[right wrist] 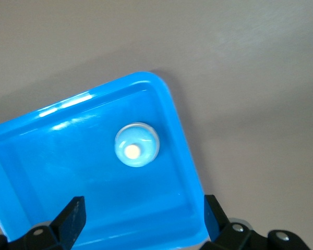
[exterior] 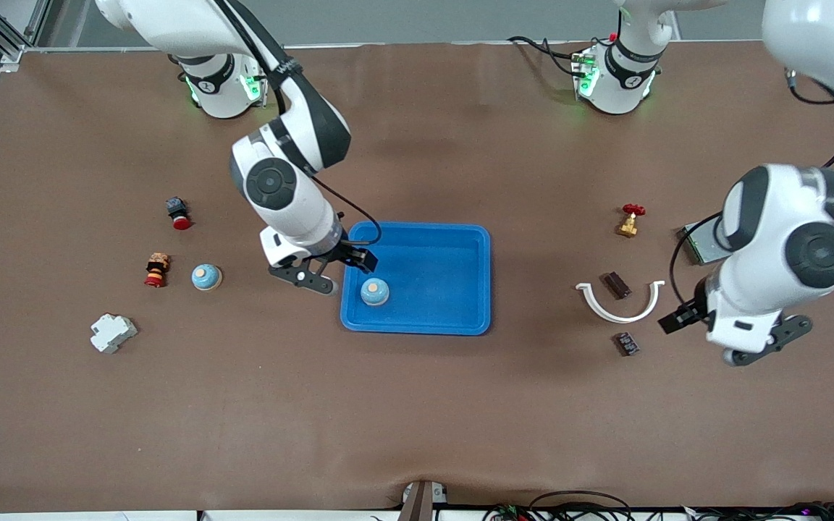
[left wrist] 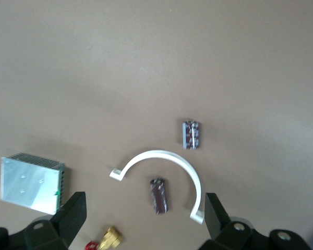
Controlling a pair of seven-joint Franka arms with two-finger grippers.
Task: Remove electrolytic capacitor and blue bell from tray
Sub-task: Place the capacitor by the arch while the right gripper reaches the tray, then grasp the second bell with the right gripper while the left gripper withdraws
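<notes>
Lying nearest the front camera on the brown table [exterior: 417, 420], toward the left arm's end: one dark capacitor [exterior: 627, 344], alone, touched by nothing. Hovering close by over bare table at that same end: the left gripper [exterior: 706, 318], jaws spread wide and holding nothing. Sitting toward the right arm's end, a little farther back: a white breaker block [exterior: 112, 333]. Curving just beside the first capacitor: a white half-ring clip [exterior: 621, 302], with a second capacitor [exterior: 616, 284] lying inside its arc. Resting in the blue tray [exterior: 453, 275] at mid-table, in the near corner toward the right arm's end: one blue bell [exterior: 374, 291]. Hanging over the tray's edge, above that bell: the right gripper [exterior: 341, 269], jaws wide open, gripping nothing. Standing on the table outside the tray, toward the right arm's end: a second blue bell [exterior: 206, 276], beside a red-and-brown part [exterior: 157, 269]. Sitting farther back: a red push button [exterior: 179, 213], a brass valve [exterior: 630, 219] and a metal box [left wrist: 31, 182].
</notes>
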